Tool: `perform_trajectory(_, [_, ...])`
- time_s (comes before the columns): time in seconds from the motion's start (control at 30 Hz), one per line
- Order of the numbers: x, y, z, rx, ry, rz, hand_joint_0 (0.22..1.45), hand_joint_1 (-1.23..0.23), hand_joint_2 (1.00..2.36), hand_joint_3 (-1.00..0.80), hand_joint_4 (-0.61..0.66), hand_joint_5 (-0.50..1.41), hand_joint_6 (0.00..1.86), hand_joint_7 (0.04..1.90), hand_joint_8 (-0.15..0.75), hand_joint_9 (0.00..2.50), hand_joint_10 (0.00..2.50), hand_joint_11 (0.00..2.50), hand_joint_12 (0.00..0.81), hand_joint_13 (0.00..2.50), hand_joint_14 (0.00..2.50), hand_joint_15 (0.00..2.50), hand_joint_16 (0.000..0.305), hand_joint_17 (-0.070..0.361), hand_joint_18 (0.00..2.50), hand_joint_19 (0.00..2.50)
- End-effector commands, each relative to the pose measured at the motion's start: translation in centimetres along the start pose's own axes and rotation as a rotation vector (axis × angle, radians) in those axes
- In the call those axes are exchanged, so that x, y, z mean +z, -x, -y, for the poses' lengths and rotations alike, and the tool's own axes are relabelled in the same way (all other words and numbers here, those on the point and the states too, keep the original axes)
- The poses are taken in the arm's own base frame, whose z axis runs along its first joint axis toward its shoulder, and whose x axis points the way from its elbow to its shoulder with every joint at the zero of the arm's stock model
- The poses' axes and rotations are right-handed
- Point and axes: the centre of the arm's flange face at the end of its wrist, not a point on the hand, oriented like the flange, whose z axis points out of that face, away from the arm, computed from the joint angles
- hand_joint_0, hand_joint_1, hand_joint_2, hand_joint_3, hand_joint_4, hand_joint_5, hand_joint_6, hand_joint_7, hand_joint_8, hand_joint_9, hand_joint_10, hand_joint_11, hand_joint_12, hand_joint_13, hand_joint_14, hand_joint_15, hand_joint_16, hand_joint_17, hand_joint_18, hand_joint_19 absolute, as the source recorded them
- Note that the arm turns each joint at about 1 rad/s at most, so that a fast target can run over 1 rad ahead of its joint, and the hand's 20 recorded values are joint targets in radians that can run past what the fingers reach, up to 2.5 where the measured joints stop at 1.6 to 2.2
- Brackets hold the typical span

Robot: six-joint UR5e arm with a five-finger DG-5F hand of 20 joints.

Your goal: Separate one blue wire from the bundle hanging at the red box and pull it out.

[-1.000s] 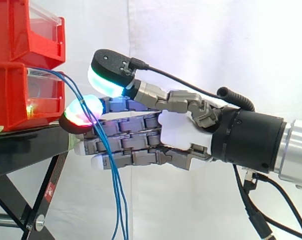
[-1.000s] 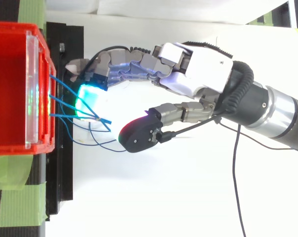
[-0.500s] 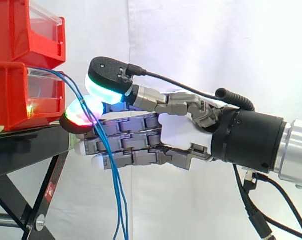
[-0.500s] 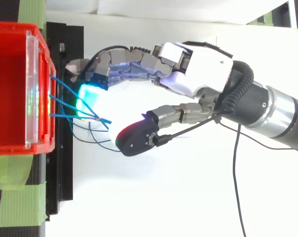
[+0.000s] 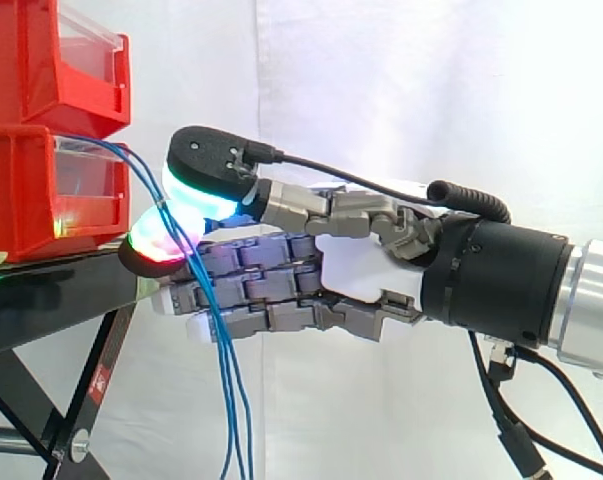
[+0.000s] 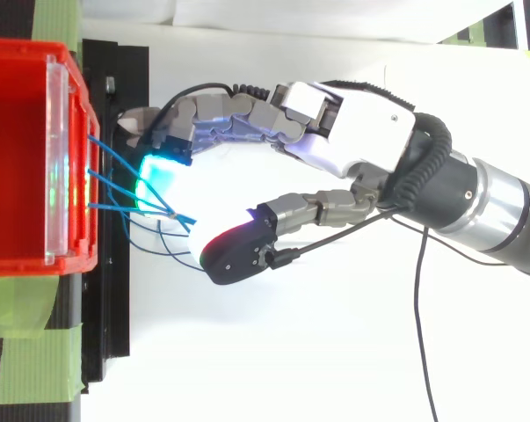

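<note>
From the side, two red bins are stacked at the left on a black stand (image 5: pixel 41 310), the upper bin (image 5: pixel 41 50) sitting on the lower bin (image 5: pixel 31 200), with a white curtain (image 5: pixel 431 90) behind. The blue wires (image 5: pixel 226 380) come out of the front of the lower bin, arch over and hang down past the edge of the stand. The hand (image 5: pixel 366 270) reaches in level from the right, its fingers nearly straight and stacked one above another, pointing at the bins. The top fingertip (image 5: pixel 153 245) glows red and green just beside the stand's edge, and the wires run down across it and across the fingertips below. The thumb pad (image 5: pixel 206 160) sits just above that fingertip, its underside glowing white and green, and the wires pass under it. From above, the wires (image 6: pixel 133 208) leave the clear front panel (image 6: pixel 58 158) of the red bin (image 6: pixel 18 158) at separate spots and draw together beside a fingertip that glows cyan (image 6: pixel 155 176). Loose loops of wire lie between there and the thumb (image 6: pixel 234 251). The hand (image 6: pixel 361 123) is partly open, with no clear gap between the thumb pad and the top fingertip. Green tape (image 6: pixel 27 352) lies beside the bin.
</note>
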Motion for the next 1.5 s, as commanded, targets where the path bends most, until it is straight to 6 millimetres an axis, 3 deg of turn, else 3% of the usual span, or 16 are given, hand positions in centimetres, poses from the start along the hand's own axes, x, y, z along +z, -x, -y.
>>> perform_trajectory(0.0, [0.0,0.1,0.0,-0.03,0.0,0.01,0.61,-0.7,1.01,-0.44,0.27,-0.17,0.53,1.24,0.298,0.3,0.01,0.21,0.392,0.4,0.01,0.29,0.055,0.124,0.42,0.47])
perform_trajectory(0.63, [0.2,0.2,-0.2,-0.041,0.002,0.027,0.62,-0.7,1.01,-0.43,0.27,-0.18,0.59,1.17,0.3,0.31,0.01,0.22,0.392,0.41,0.01,0.29,0.055,0.124,0.43,0.47])
perform_trajectory(1.47, [0.4,-1.1,-0.9,-0.046,0.021,0.027,0.62,-0.71,1.01,-0.44,0.27,-0.18,0.61,1.15,0.301,0.32,0.01,0.23,0.393,0.41,0.01,0.29,0.055,0.124,0.44,0.48])
